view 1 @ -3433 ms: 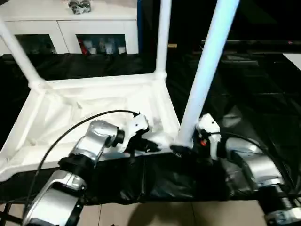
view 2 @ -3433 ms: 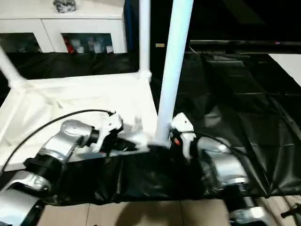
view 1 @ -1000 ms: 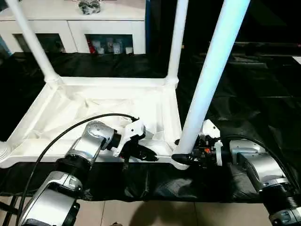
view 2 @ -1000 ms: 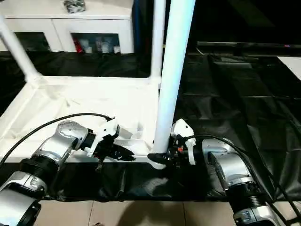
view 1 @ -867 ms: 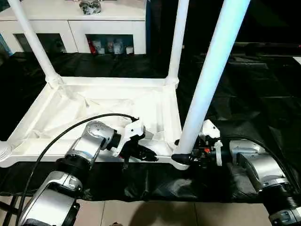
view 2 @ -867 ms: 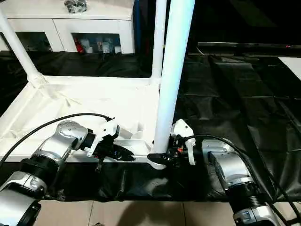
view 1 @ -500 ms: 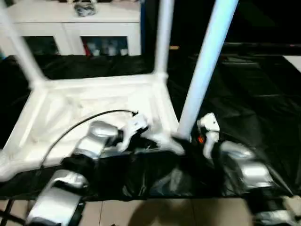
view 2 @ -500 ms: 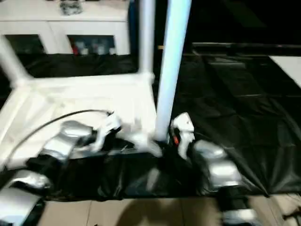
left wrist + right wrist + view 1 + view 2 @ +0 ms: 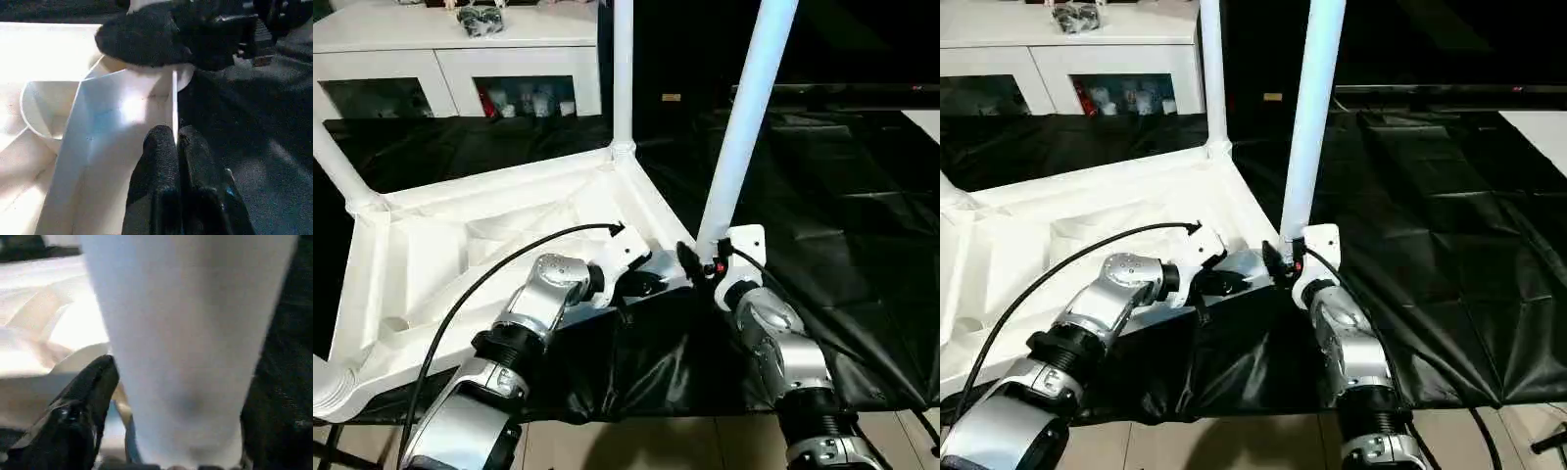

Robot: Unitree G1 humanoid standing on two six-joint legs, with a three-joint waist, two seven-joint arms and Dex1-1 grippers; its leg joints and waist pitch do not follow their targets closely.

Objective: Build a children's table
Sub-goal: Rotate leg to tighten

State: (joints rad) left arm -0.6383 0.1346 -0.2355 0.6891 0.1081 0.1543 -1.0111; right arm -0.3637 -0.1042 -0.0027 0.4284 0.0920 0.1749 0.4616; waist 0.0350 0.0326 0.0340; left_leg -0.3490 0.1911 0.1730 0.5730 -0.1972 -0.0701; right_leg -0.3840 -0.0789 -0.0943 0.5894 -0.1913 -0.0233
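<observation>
1. The upturned tabletop [image 9: 499, 245] lies ribbed side up on a black sheet [image 9: 822, 196], turned at an angle so that one corner points toward the robot.
2. At that near corner the left gripper [image 9: 644, 282] reaches in from the left; in the left wrist view its two black fingers [image 9: 159, 161] are pressed together, pinching the thin upright rim of the tabletop [image 9: 174, 105] between their tips.
3. Just beside it, a white leg [image 9: 744, 127] stands in the near corner socket and leans slightly to the right as it rises out of the top of the picture.
4. The right gripper [image 9: 695, 266] sits at the foot of this leg, on its right side. In the right wrist view one black finger [image 9: 80, 406] shows on one side of the leg [image 9: 190, 347], which stands close in front of the camera; whether the fingers press on the leg or stand off it, I cannot tell.
5. Farther back, a second leg [image 9: 623, 73] stands upright in the far right corner socket.
6. At the far left corner a third leg [image 9: 335, 166] leans out to the left.
7. The near left corner socket [image 9: 328, 387] shows at the picture's left edge.
8. Beyond the black sheet stands a white cabinet [image 9: 460, 59] with glass doors, with small things behind the glass and a dark bundle [image 9: 480, 15] on its top.
</observation>
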